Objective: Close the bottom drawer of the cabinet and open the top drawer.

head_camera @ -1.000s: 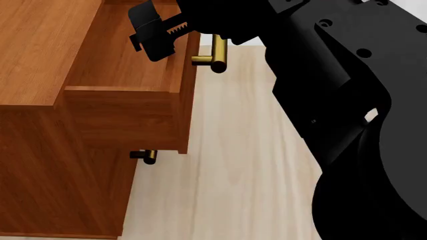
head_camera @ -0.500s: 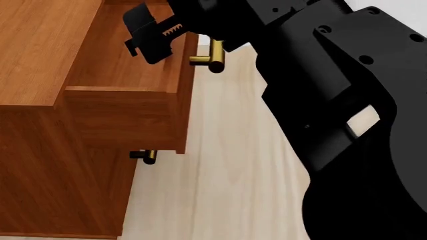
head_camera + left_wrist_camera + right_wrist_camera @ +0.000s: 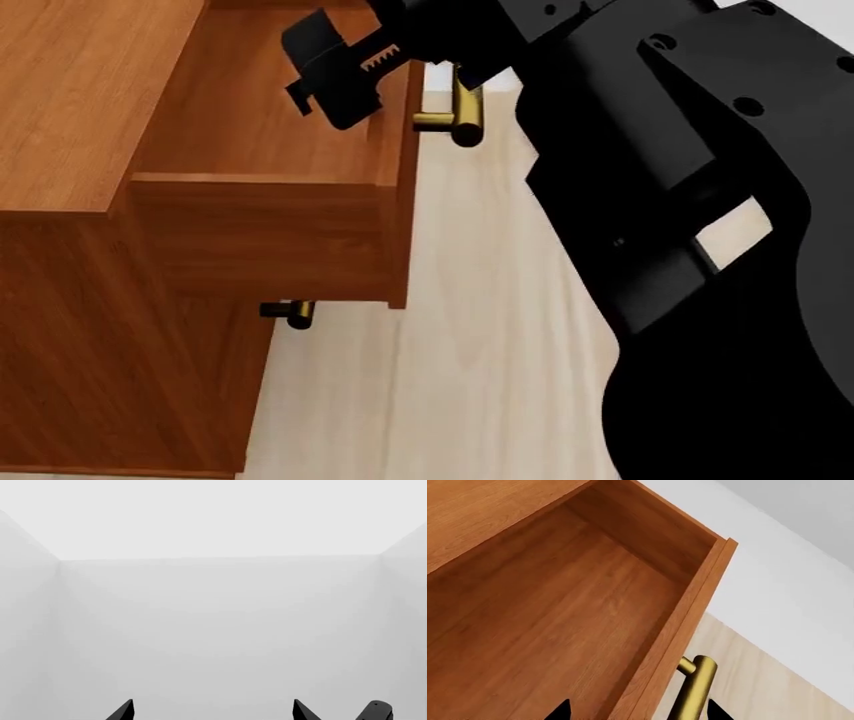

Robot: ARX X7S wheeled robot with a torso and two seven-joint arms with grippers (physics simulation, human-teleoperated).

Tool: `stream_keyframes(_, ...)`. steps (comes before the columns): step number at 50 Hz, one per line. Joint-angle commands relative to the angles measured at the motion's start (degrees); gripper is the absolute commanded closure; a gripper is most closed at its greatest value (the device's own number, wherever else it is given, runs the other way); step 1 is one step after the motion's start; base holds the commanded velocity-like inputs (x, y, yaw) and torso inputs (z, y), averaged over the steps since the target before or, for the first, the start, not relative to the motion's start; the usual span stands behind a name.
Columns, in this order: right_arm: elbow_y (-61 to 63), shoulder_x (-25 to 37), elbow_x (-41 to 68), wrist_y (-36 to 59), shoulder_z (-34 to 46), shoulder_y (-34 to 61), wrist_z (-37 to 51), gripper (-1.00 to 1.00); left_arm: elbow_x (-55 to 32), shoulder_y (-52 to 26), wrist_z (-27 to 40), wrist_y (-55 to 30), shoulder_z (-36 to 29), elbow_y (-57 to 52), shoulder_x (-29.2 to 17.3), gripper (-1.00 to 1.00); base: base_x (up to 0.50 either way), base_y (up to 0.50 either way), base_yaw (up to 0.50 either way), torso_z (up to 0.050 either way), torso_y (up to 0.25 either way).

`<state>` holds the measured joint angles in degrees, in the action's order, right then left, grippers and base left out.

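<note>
The right gripper (image 3: 387,75) has its fingers clamped over the pulled-out top drawer (image 3: 254,130) front, above its brass handle (image 3: 454,115). The left gripper's (image 3: 210,712) fingers are apart, facing blank wall.

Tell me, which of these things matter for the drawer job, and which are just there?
Part of the job:
- top drawer, pulled out, empty
- its brass handle
- right claw at the drawer front
- cabinet

Just there:
- pale wood floor
- lower brass handle
- white walls
</note>
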<state>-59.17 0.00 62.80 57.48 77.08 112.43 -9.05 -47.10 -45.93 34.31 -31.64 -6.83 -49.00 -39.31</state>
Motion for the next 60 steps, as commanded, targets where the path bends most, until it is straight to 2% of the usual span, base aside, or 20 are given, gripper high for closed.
stream_keyframes(1, -5.0, 0.0, -1.3, 2.2, 9.0, -5.8, -3.6, -1.0, 0.2, 0.3, 0.0, 0.4, -0.2, -0.1, 0.1, -1.0, 0.0, 0.0, 0.0, 0.0, -0.01)
stream_keyframes(27, -15.4, 0.0, -11.5, 2.2, 5.1, -3.1, -11.6, -1.0, 1.0, 0.8, -0.5, 1.5, -0.9, 0.2, 0.3, -1.0, 0.0, 0.0, 0.0, 0.0, -0.008)
stream_keyframes(42, -15.8, 2.8, -33.2, 5.9, -13.2, -3.2, -14.9, -1.0, 2.0, 0.6, -1.1, 2.4, -2.1, 1.2, 1.3, -1.0, 0.0, 0.0, 0.0, 0.0, -0.006)
stream_keyframes(60, -15.7, 4.4, -46.6, 8.2, -20.6, -2.5, -18.2, -1.0, 2.4, 1.1, -1.5, 3.5, -2.4, 1.8, 1.7, -1.0, 0.0, 0.0, 0.0, 0.0, -0.001)
